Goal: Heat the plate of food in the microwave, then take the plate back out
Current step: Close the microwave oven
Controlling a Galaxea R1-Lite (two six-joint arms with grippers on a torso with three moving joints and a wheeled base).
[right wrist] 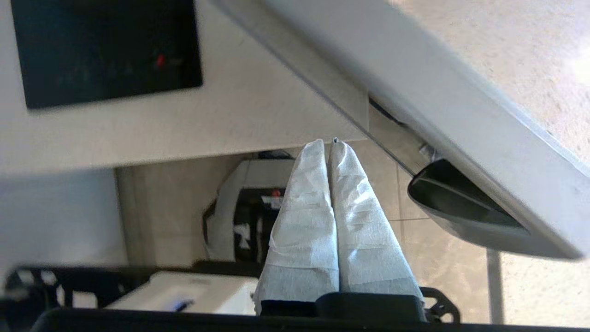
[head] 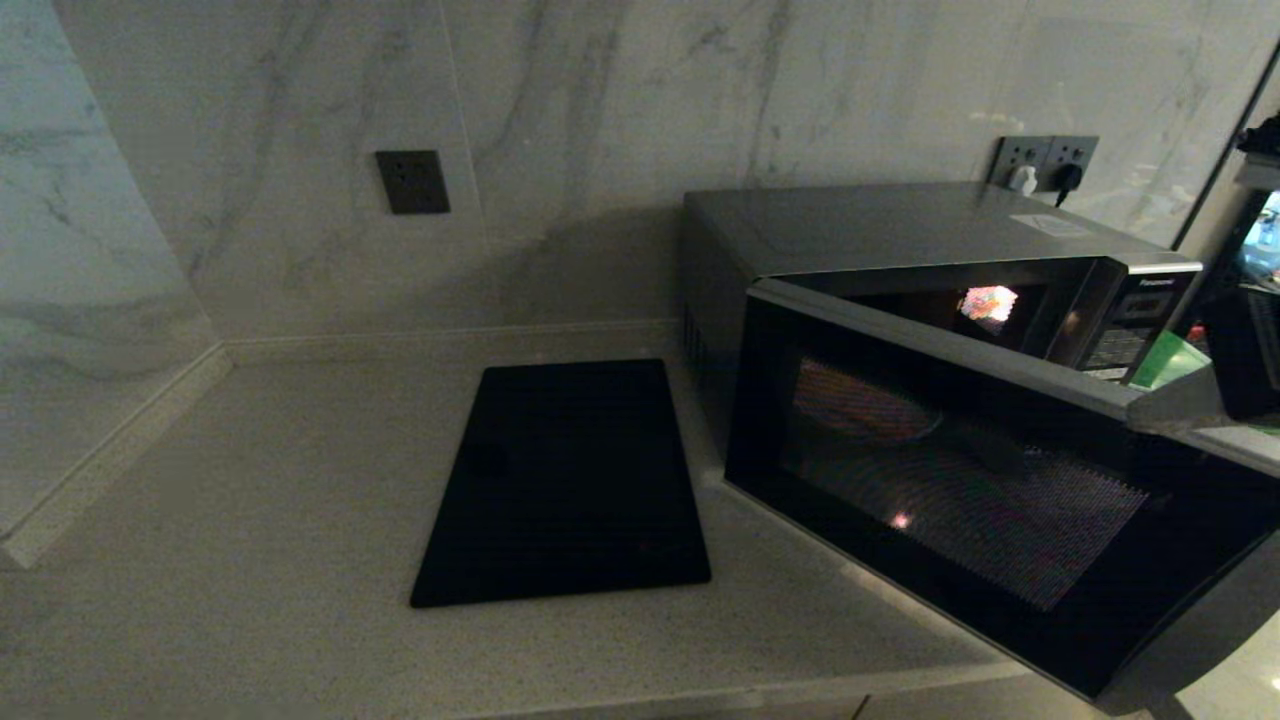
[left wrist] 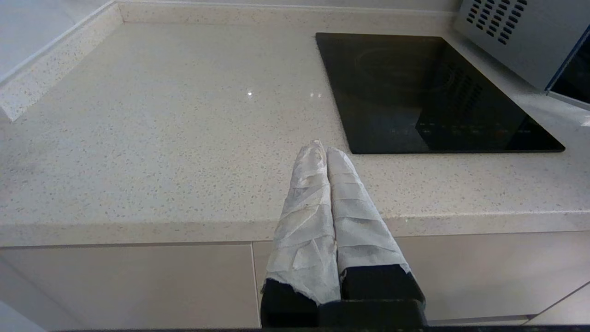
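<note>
The microwave (head: 930,250) door (head: 960,480) swings out past the head view's right and lower edges, and its mesh glass hides most of the cavity. Whether the plate of food sits inside cannot be told. Only the right arm shows in the head view.

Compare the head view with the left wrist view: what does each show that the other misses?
Head view only: the microwave's door swung open, its button panel, and wall sockets. Left wrist view only: the left tool, shut, hanging at the counter's front edge, cabinet fronts below, and the microwave's side vents. Both: the counter and black panel. The plate shows in neither.
</note>
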